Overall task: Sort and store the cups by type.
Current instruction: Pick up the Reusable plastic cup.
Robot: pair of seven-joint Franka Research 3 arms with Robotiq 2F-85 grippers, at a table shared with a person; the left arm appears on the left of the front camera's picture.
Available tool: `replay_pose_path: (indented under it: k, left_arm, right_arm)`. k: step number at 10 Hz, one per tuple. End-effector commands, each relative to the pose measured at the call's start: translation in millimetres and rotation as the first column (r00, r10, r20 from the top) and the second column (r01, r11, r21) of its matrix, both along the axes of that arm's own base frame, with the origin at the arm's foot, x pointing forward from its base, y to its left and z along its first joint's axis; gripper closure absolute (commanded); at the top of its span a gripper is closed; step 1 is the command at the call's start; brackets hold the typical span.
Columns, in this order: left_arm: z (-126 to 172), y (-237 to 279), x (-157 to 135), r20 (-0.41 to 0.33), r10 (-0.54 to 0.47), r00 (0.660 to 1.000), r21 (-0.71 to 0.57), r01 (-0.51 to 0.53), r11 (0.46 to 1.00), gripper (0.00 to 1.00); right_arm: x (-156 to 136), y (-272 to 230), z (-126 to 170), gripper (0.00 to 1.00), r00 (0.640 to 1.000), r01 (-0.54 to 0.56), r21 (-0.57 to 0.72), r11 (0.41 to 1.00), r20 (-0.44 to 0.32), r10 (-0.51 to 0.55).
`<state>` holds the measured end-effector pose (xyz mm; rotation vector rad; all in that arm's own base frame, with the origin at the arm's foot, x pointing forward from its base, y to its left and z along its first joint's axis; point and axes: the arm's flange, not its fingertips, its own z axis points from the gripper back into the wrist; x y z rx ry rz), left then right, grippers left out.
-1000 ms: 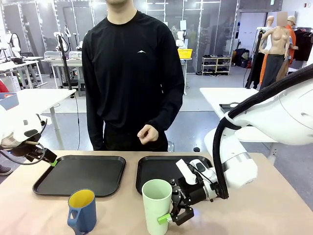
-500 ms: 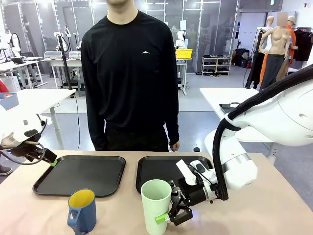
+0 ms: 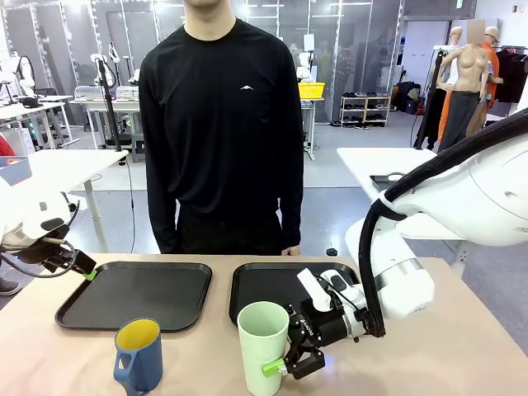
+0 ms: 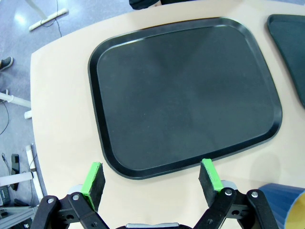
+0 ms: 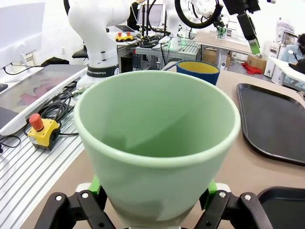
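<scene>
Right fingers (image 5: 210, 187) are closed on the mint-green tumbler (image 5: 157, 143), one green pad pressed to each side of its lower wall, low near the base. From the front, the near pad of these fingers (image 3: 273, 368) lies against the tumbler (image 3: 264, 338) at its 5 o'clock side, and the other finger is hidden behind the cup. The tumbler stands upright at 6 o'clock on the worktop (image 3: 445, 346); its foot is cut off by the picture's edge, so whether it rests on the worktop cannot be told.

At 9 o'clock of the tumbler, well apart, the dark blue mug (image 3: 139, 355) stands upright, yellow inside, its handle towards 7 o'clock.

Directly at 12 o'clock of the tumbler lies the right tray (image 3: 264, 285), black and bare. At 12 o'clock of the mug lies the left tray (image 3: 136, 293), likewise bare.

Left fingers (image 4: 94, 183) are spread wide and grip nothing; they hover over the bare worktop just off the tray's (image 4: 186, 90) edge, at 9 o'clock of it in the front view (image 3: 88, 274).

At 12 o'clock, beyond the worktop's far edge, a person (image 3: 223, 124) in a black long-sleeved top stands with arms hanging.
</scene>
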<state>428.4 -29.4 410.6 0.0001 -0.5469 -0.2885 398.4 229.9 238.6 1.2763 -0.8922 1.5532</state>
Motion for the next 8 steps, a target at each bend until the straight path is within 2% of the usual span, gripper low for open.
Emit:
replay_pose_path:
  k: [1,5,7,8]
  left_arm:
    - [0,2,0,-0.003,0.002,1.0,-0.005,-0.002,1.0,0.0]
    - [0,2,0,-0.003,0.002,1.0,-0.005,-0.002,1.0,0.0]
    - [0,2,0,-0.003,0.002,1.0,-0.005,-0.002,1.0,0.0]
    - [0,2,0,-0.003,0.002,1.0,-0.005,-0.002,1.0,0.0]
  right_arm:
    - [-7,6,29,0.58,1.0,-0.018,-0.004,1.0,-0.012,0.018]
    - [-24,10,80,0.58,0.999,0.004,0.006,1.0,0.033,-0.004]
    - [-26,8,83,0.58,0.999,0.002,-0.01,1.0,0.036,-0.001]
    - [-18,8,80,0.58,0.998,-0.018,0.006,1.0,0.055,0.018]
